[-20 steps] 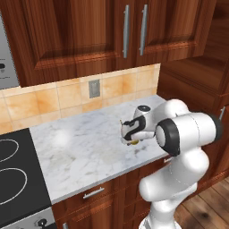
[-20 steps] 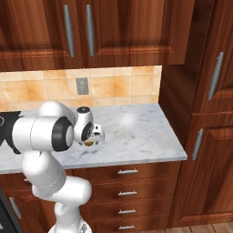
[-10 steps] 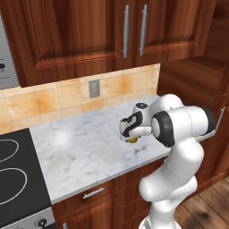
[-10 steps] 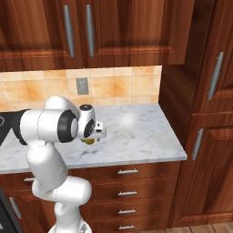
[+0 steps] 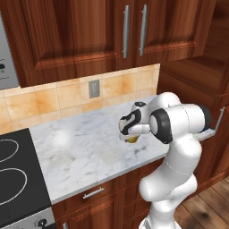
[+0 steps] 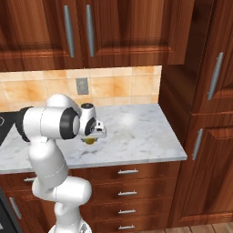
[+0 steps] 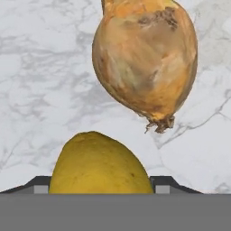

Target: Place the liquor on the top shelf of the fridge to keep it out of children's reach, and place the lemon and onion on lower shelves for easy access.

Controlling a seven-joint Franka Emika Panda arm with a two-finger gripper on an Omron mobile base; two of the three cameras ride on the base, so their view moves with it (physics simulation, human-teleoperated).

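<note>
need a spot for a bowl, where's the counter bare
Bare marble runs from the stove to the gripper, and from the gripper to the tall cabinet. It is crowded under the gripper, where the lemon and onion lie close together.

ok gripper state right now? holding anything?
Gripper: jaws on either side of the lemon on the counter, closing; a firm grip cannot be told yet. Onion lies just beyond, untouched.
</note>
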